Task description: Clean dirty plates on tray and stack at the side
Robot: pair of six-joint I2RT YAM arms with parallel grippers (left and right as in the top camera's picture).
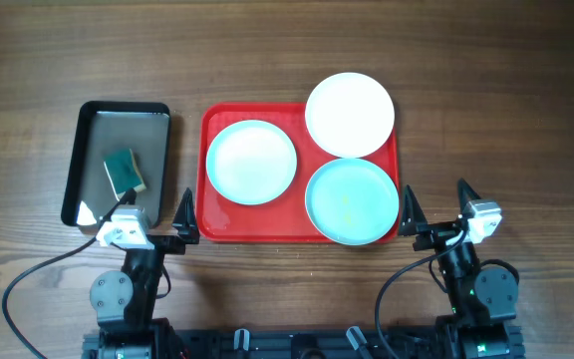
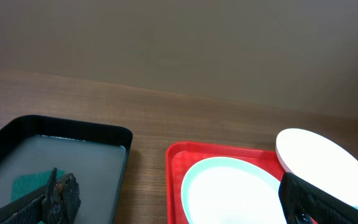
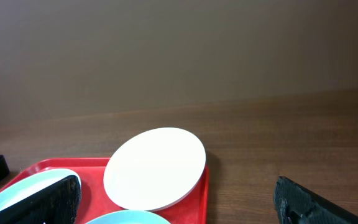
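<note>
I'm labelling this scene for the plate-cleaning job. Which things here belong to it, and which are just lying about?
Part of the job:
white plate
near aqua plate
far aqua plate
red tray
green sponge, probably for wiping

Just there:
dark metal tray, which only holds the sponge
wooden table

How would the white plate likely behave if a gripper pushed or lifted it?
The white plate looks rigid and smooth, so a grasp may slip. It lies across the far rim of the red tray, partly overhanging the table, so a push would probably rock or slide it.
</note>
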